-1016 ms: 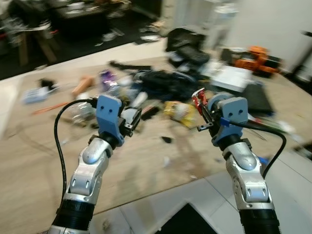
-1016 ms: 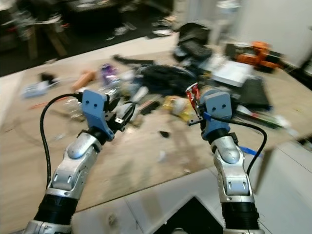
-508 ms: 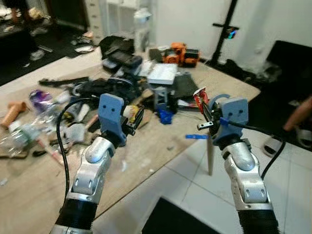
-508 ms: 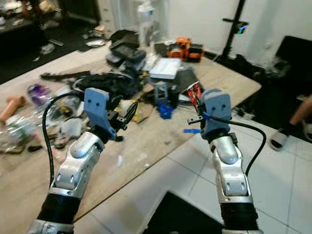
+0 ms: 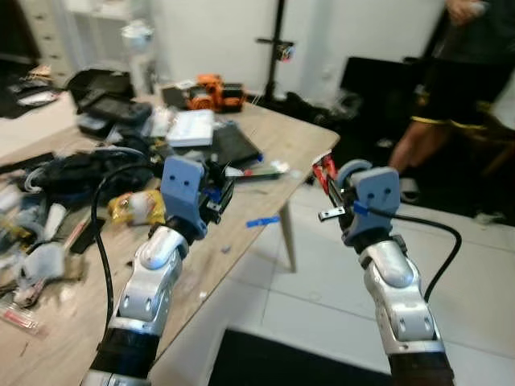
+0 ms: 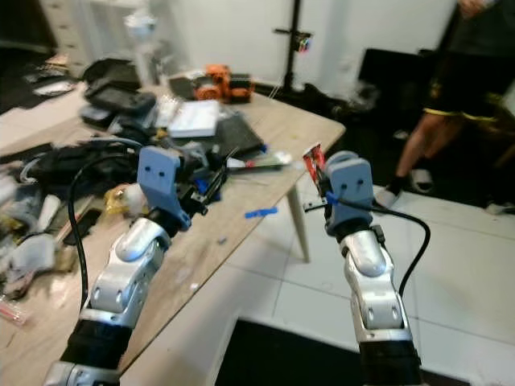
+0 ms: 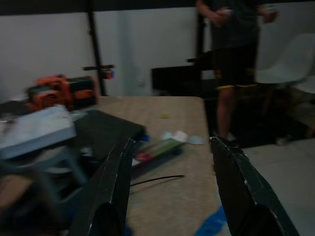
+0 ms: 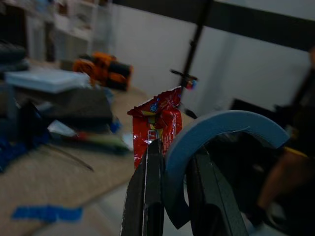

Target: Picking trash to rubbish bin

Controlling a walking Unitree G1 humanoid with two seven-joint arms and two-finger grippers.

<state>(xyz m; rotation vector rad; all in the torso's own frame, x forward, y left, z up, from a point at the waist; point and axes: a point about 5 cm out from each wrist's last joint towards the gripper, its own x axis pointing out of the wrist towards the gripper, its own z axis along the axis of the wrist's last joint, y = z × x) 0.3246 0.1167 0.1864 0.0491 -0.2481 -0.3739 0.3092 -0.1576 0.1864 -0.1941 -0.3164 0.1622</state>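
My right gripper [image 5: 326,178] is raised over the white tiled floor, off the table's right edge. It is shut on a red snack wrapper [image 8: 158,119], which sticks up from between the fingers [image 8: 149,196]. A blue-grey ring [image 8: 216,132] curves over the fingers beside the wrapper. My left gripper [image 5: 221,193] hovers above the wooden table [image 5: 290,141], open, with nothing between its fingers [image 7: 115,187]. Loose trash, with a yellow packet [image 5: 133,207] among it, lies on the table to the left.
A person [image 5: 451,72] stands at the back right near black furniture. A black stand [image 5: 278,48] rises behind the table's far corner. An orange tool [image 5: 213,92], a white box and dark bags crowd the table's back. A dark mat [image 5: 282,362] lies on the floor below.
The camera has swung to the right: the cluttered table slid left, and the tiled floor and a person came into view. Both arms keep their pose; the wrapper stays gripped.
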